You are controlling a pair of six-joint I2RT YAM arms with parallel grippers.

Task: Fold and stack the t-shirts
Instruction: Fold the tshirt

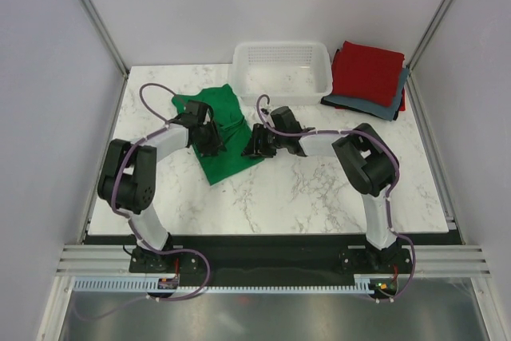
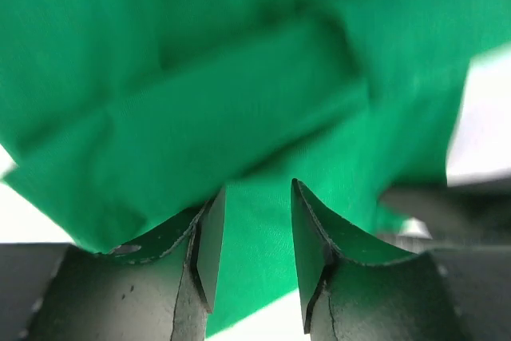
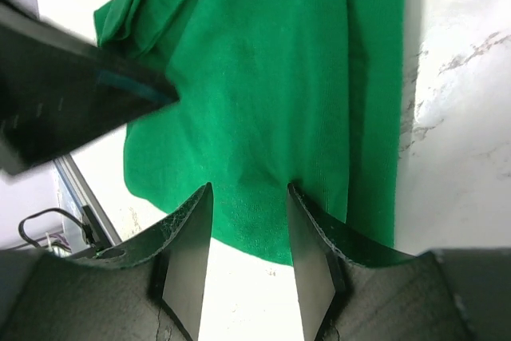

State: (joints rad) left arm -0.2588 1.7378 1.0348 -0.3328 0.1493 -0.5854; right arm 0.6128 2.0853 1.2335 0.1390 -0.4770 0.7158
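Left of the marble table's (image 1: 319, 197) centre the bright green t-shirt (image 1: 227, 157) lies rumpled, the folded red and grey-blue t-shirts (image 1: 369, 73) wait stacked at the far right corner, and the left gripper (image 2: 254, 197) and right gripper (image 3: 249, 197) straddle its cloth, jaws parted, likely to pinch edges for folding

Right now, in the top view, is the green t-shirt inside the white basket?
No, the green t-shirt lies on the table, outside the basket.
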